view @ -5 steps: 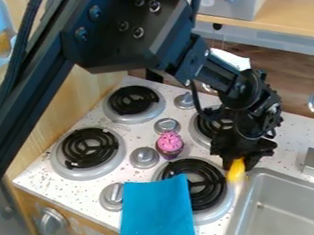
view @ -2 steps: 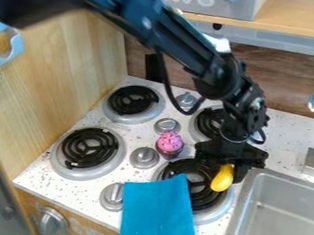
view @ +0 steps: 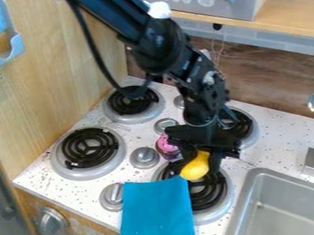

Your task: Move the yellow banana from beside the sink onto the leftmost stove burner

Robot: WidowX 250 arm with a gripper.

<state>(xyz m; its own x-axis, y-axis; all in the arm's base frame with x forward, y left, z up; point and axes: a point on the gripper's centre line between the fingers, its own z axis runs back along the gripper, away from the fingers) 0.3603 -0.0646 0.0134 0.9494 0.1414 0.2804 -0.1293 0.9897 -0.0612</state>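
The black gripper [view: 201, 159] hangs over the front right burner [view: 211, 194], shut on a yellow rounded object [view: 195, 166], whose wide end points toward the lower left. Just left of the gripper stands a cupcake [view: 166, 145] with pink frosting, partly covered by it. A blue cloth [view: 156, 212] lies over the stove's front edge, its top edge just below the yellow object and over part of the same burner.
Stove knobs [view: 144, 158] stand between the burners. The front left burner [view: 90, 148] and back left burner [view: 133, 100] are at left. The sink [view: 285, 207] is at lower right, its metal rim near the right burners. A wooden wall [view: 63, 80] rises at left.
The gripper has moved left from beside the sink's corner to above the front right burner, carrying the yellow object along. The cupcake and blue cloth have stayed put.
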